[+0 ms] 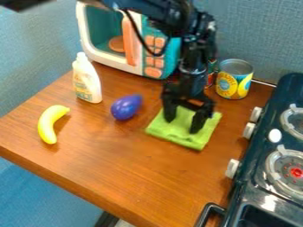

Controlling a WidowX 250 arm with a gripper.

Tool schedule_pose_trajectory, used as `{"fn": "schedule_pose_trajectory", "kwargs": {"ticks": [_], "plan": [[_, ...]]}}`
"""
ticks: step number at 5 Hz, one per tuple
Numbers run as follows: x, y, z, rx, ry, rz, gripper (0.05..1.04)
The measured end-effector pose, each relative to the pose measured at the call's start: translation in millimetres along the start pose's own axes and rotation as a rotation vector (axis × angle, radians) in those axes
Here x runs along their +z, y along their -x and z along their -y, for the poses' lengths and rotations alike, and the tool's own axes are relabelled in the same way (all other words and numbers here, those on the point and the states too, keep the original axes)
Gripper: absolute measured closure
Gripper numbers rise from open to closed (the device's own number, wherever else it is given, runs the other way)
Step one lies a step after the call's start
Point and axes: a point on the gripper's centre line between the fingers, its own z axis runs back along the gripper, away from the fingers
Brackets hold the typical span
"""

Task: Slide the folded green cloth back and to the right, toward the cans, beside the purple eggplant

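The gripper [182, 126] hangs down over the green cloth [179, 135], its two fingers spread apart with green cloth visible between them. Whether the fingertips touch the cloth I cannot tell. The cloth lies folded flat on the wooden table. Just left of it rests a purple eggplant-like toy [126, 107]. A yellow banana [50, 123] lies farther left, and a white bottle with a yellowish label [87, 80] stands upright behind the eggplant.
A toy microwave [131, 42] stands at the back of the wooden table [112, 164]. A yellow-labelled can [234, 80] is behind and right of the gripper, with another can partly hidden by the arm. The toy stove [258, 164] borders the right side.
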Motion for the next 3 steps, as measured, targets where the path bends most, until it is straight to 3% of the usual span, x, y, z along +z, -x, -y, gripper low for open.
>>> {"fn": "schedule_pose_trajectory", "kwargs": {"ticks": [1,3], "plan": [[0.9,-17.8,5.0,-0.012,0.001,0.014,0.082],[6.0,1.3,4.7,0.039,-0.026,0.029,0.083]]}}
